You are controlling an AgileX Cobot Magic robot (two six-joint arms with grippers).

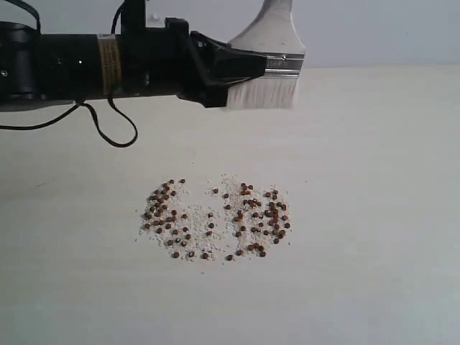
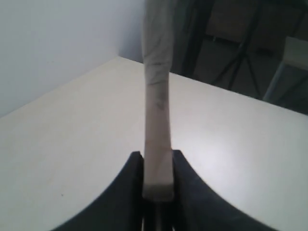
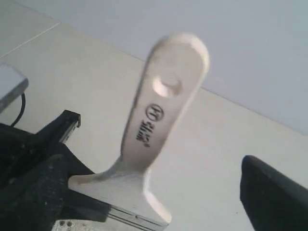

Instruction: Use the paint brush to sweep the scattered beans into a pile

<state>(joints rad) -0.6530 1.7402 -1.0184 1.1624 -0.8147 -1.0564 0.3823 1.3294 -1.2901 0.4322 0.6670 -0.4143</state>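
My left jaws are clamped on the paint brush (image 1: 277, 54), held bristles-down off the table (image 1: 374, 215), well clear of the beans (image 1: 215, 219). My right jaws stand apart, empty. I'd lower it until the bristles just flex, then draw the outer beans inward gently.

Wooden paint brush (image 1: 277, 43) with metal ferrule (image 1: 284, 65) over a matt cream table (image 1: 374, 215).
Handle (image 3: 161, 106): smooth pale wood, dull, with dark printed marks. Ferrule: shiny silver metal. Bristles (image 1: 262, 93): soft, cream-white. Beans (image 1: 253, 214): smooth reddish-brown, among chalky whitish crumbs (image 1: 190, 230). Left gripper (image 1: 255, 66): matt black plastic.
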